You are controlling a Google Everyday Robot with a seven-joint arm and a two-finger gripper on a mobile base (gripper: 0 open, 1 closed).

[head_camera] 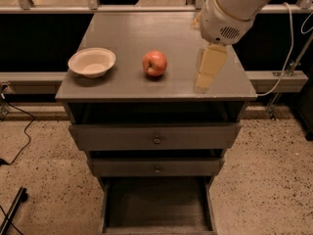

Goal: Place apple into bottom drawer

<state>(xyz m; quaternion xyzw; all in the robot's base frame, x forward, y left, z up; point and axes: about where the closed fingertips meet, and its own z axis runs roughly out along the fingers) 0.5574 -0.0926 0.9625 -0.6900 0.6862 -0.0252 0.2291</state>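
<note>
The apple (154, 63), red with yellowish patches, sits on the top of the dark grey-brown cabinet (142, 28), near the middle of its front half. My gripper (203, 86) hangs from the white arm (230, 9) over the right front part of the cabinet top, about a hand's width right of the apple, and holds nothing. The bottom drawer (156, 202) is pulled out at the foot of the cabinet, and its flat floor is bare.
A cream bowl (92, 62) stands left of the apple on the cabinet top. The upper drawer (156, 137) and middle drawer (156, 167) are each pulled out a little. Cables lie on the speckled floor at left (19, 131) and hang at right (288, 62).
</note>
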